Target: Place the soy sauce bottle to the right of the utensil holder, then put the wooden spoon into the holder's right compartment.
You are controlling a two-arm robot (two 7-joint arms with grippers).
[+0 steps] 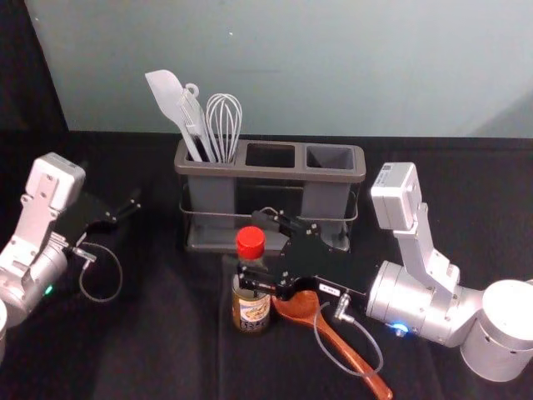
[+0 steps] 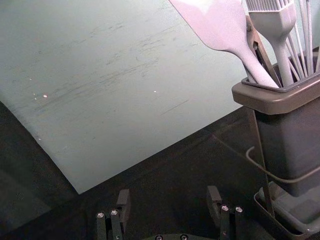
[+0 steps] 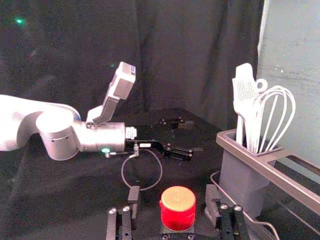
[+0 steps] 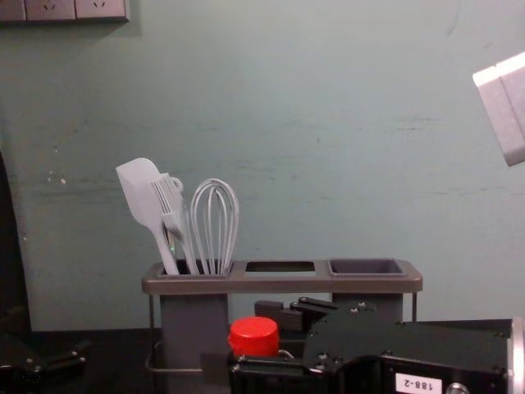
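While my right gripper [image 1: 254, 247], spread, straddles one upright soy sauce bottle [image 1: 251, 312] before the utensil holder [image 1: 275, 173], one wooden spoon [image 1: 294, 307] lies beside the bottle; left gripper [image 1: 125, 210]: spread, left of holder.

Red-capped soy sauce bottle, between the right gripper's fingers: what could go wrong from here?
The right gripper is open, with gaps beside the red cap; an uneven close might tip the bottle. The reddish-brown wooden spoon's bowl lies just right of the bottle, so a low move rightward could shove it. The grey plastic utensil holder stands just behind; a finger might bump it.
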